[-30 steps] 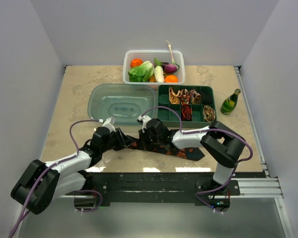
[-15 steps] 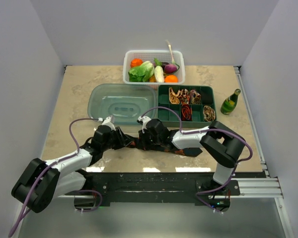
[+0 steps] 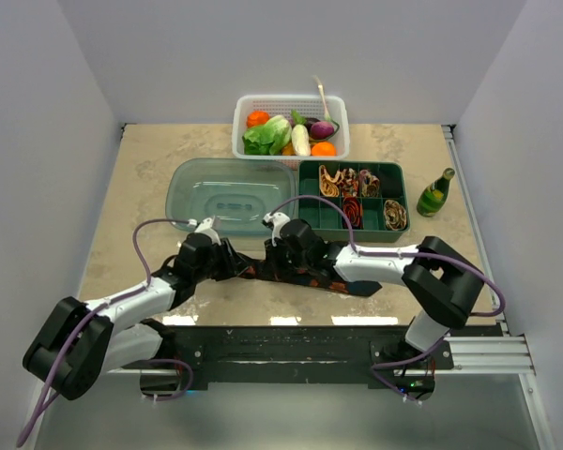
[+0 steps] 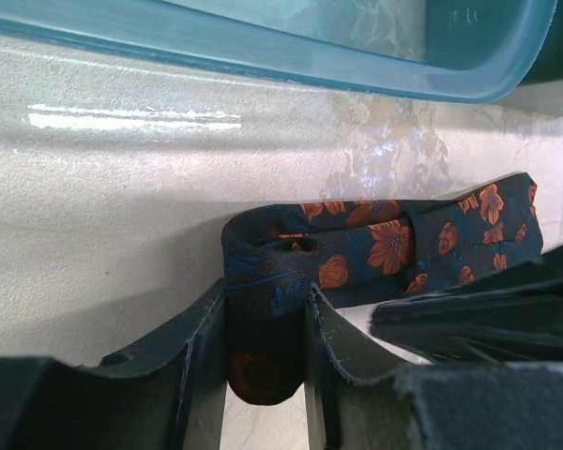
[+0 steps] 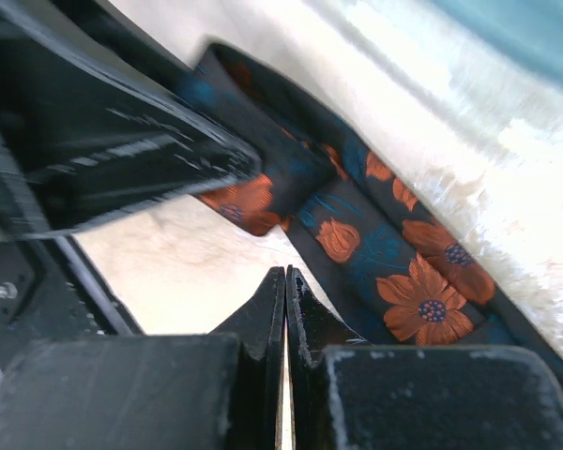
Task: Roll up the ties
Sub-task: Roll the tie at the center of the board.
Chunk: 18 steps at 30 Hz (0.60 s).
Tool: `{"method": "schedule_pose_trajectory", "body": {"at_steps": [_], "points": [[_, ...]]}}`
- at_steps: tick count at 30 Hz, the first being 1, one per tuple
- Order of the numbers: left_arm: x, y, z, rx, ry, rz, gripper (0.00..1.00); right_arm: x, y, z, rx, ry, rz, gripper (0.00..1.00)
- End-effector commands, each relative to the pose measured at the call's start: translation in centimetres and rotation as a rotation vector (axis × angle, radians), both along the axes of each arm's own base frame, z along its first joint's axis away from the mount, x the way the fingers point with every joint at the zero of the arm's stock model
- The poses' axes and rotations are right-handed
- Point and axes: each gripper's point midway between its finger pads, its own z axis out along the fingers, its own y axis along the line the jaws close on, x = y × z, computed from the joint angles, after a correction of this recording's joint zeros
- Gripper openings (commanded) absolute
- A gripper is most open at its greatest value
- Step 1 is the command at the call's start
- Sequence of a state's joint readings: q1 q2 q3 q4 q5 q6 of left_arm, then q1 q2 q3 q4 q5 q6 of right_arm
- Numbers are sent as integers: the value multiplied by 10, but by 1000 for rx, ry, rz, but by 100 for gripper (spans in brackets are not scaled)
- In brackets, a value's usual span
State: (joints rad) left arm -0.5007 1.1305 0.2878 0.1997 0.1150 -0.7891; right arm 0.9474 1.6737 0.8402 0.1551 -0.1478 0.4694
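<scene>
**Top external view.** A beige, marbled surface (image 3: pixel 150 159) carries a black tie (image 3: pixel 345 284) with orange-red flowers, lying flat near the front edge between the two arms. The left gripper (image 3: pixel 236 266) and right gripper (image 3: pixel 270 270) meet at its left end. Behind them lies a translucent teal plastic lid (image 3: pixel 227 192) with rounded corners. Just beside it stands a dark green compartment tray (image 3: pixel 403 192), several of whose cells hold rolled ties (image 3: pixel 354 212) in tan and red patterns. A white slotted basket (image 3: pixel 239 114) behind holds toy vegetables (image 3: pixel 267 136). A green bottle (image 3: pixel 435 193) stands upright right of the tray.

**Left wrist view.** The left gripper's black fingers (image 4: pixel 197 352) pinch the folded end of the tie, whose woven, faintly glossy fabric bulges in a loose loop above them. The band runs rightward under the right gripper's dark finger.

**Right wrist view.** The right gripper's fingers are pressed together, tips touching, at the tie's near edge. I cannot tell whether any fabric is caught.
</scene>
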Motion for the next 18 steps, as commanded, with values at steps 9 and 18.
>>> {"method": "schedule_pose_trajectory", "body": {"at_steps": [9, 18], "points": [[13, -5, 17, 153, -34, -44, 6, 17, 24, 0, 7, -36, 20, 0], [15, -15, 20, 353, -15, -43, 5, 26, 38, 0, 25, -37, 17, 0]]}}
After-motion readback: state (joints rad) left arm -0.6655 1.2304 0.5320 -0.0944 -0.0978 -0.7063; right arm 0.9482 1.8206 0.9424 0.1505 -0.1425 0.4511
